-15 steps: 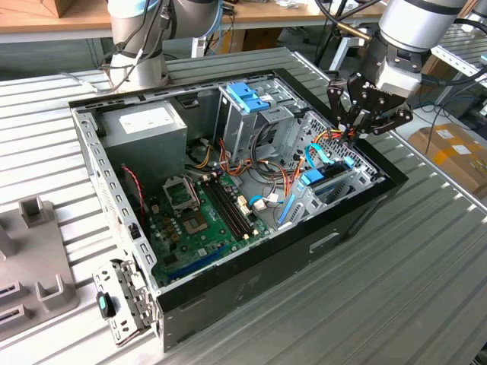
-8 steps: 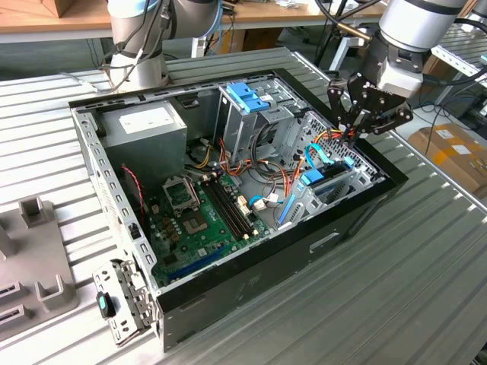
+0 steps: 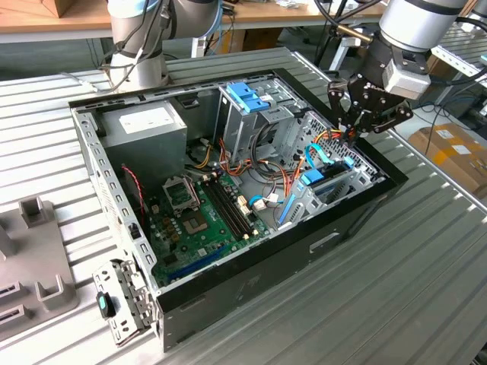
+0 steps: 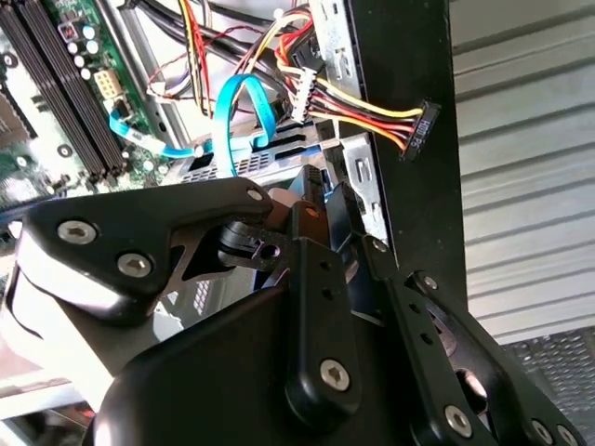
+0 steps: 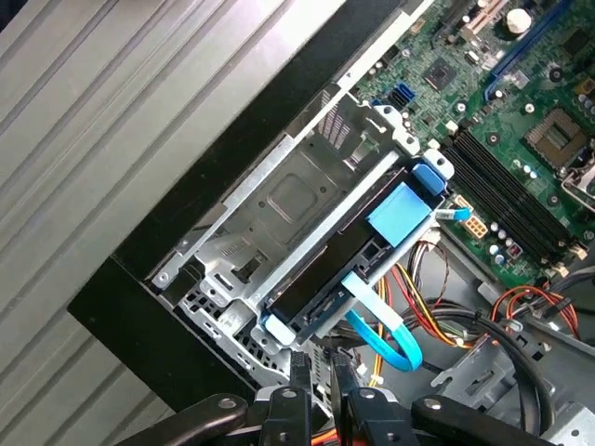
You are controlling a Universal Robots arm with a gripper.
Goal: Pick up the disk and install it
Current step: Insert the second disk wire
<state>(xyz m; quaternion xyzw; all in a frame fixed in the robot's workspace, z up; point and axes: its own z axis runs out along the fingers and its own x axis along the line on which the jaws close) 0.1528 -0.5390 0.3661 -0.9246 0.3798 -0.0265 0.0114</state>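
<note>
The disk [image 5: 325,274] lies in the metal drive bay at the corner of the open computer case [image 3: 228,296]. I see it edge-on, dark, with light-blue carrier tabs at both ends. In the exterior view the disk [image 3: 332,185] sits low at the case's right side. My gripper [image 3: 348,137] hangs just above that corner, over a bundle of coloured wires. Both wrist views show my gripper [image 5: 319,367] [image 4: 325,200] with its fingers drawn together and nothing between them. It stays clear of the disk.
A light-blue flat cable [image 5: 381,330] loops beside the bay, and a loose black power connector [image 4: 423,125] hangs over the case wall. The motherboard [image 3: 202,217], grey power supply [image 3: 144,125] and tall cage with blue bracket [image 3: 247,95] are inside the case. A grey fixture [image 3: 30,251] stands at the exterior view's left.
</note>
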